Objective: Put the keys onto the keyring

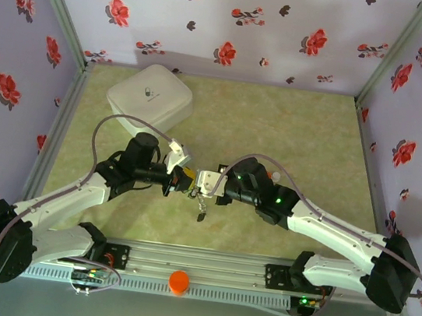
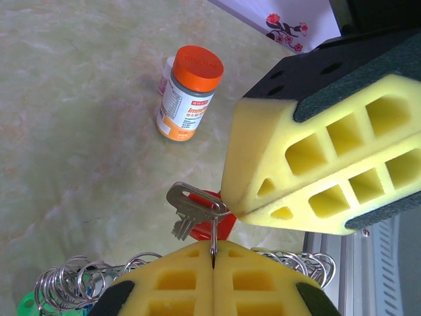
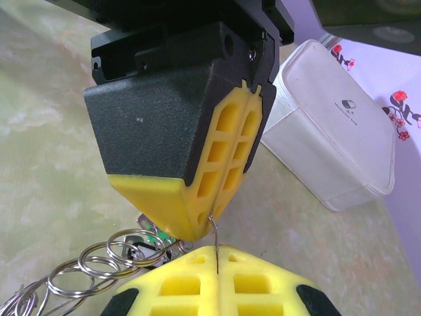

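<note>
Over middle of worktop, tip to tip: left tool and right tool, both pinched shut on thin wire of keyring. Hanging at that wire, between tools: 1 key with red tag. Cluster of small rings beside left tool. Orange-capped bottle well apart, upright. White box at far left of worktop

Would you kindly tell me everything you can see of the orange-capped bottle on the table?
The bottle is small and round, with an orange cap and a greyish body wrapped in a white and orange label. It looks like plastic, is closed, and stands upright on the pale green table, with nothing gripping it. A pinkish object peeks out behind it, too hidden to identify.
</note>
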